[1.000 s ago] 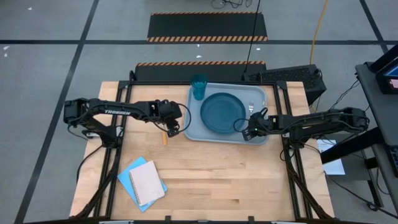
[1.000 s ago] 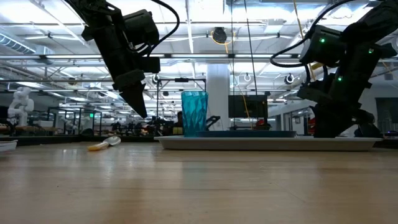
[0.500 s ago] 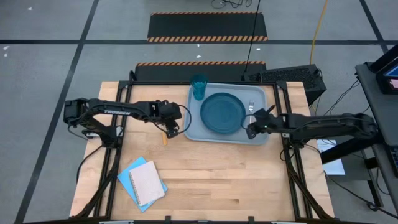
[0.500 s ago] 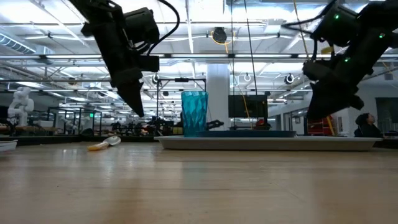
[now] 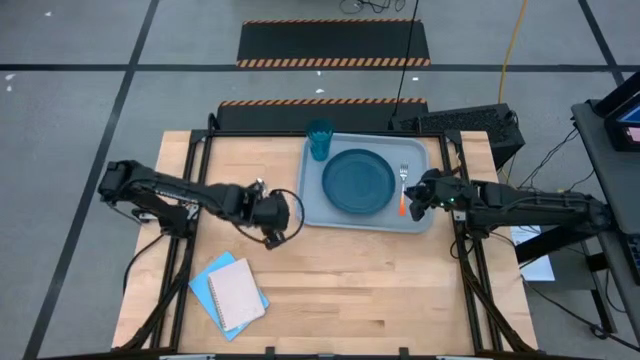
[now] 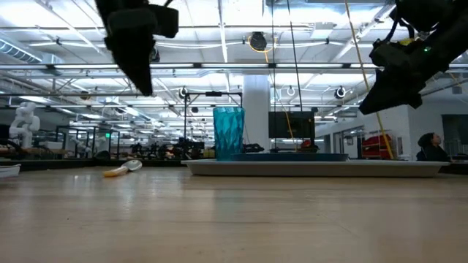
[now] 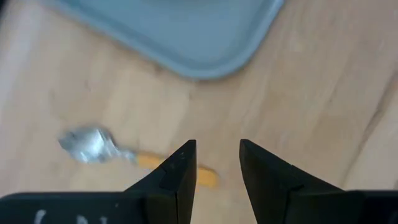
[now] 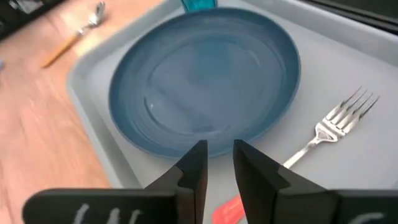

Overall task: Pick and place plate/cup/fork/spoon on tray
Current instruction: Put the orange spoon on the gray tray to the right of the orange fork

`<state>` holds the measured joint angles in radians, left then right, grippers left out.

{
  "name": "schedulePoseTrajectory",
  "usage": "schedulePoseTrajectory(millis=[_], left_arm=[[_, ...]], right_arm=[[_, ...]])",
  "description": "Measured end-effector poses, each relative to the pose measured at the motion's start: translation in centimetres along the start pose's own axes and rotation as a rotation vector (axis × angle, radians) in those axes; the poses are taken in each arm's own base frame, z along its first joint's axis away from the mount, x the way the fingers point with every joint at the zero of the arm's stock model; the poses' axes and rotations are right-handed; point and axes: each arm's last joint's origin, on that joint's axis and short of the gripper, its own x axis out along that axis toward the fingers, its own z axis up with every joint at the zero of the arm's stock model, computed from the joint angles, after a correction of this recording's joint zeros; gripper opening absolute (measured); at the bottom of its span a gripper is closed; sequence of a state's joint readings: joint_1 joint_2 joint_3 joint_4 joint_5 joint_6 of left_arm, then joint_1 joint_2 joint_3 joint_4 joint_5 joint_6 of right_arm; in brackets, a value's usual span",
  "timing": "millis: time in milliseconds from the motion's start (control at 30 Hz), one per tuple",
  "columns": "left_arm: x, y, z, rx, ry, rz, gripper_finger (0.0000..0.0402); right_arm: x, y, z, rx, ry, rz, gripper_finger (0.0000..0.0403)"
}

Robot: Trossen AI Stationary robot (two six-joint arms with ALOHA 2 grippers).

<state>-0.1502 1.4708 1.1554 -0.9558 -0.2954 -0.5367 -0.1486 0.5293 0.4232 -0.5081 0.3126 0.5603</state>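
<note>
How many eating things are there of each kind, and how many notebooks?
Plate: 1
Cup: 1
Fork: 1
Spoon: 1
Tray: 1
Notebooks: 2
Total: 7

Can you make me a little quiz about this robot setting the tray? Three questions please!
1. True or false: the fork lies on the tray.
2. Which thing is not yet on the tray: A the cup, B the plate, C the spoon?
3. Fill in: the left pincer hangs above the spoon's ____ handle.

Key: 1 true. 2 C, it lies on the table. 3 yellow-orange.
</note>
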Motion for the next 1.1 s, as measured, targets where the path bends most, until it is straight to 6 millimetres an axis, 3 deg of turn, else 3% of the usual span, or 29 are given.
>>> schedulePoseTrajectory(millis=[233,567,933,1100], left_arm=[[0.9,-0.4,-2.9,-0.317,0.099,0.105,0.0127],[4.9,1.4,-5.6,-0.702,0.018,0.286,0.0136],[7.2,3.0,-5.3,-0.85,-0.05,0.257,0.0242],[8.3,3.6,-5.8,-0.87,-0.054,0.278,0.0265]], right_arm=[[0.0,0.6,0.9,0.068,-0.072,0.085,0.0068],[-0.3,3.1,1.5,0.061,-0.135,0.298,0.0068],[-0.3,5.0,1.9,0.001,-0.203,0.418,0.0068],[-0.6,5.3,2.4,-0.013,-0.258,0.45,0.0068]])
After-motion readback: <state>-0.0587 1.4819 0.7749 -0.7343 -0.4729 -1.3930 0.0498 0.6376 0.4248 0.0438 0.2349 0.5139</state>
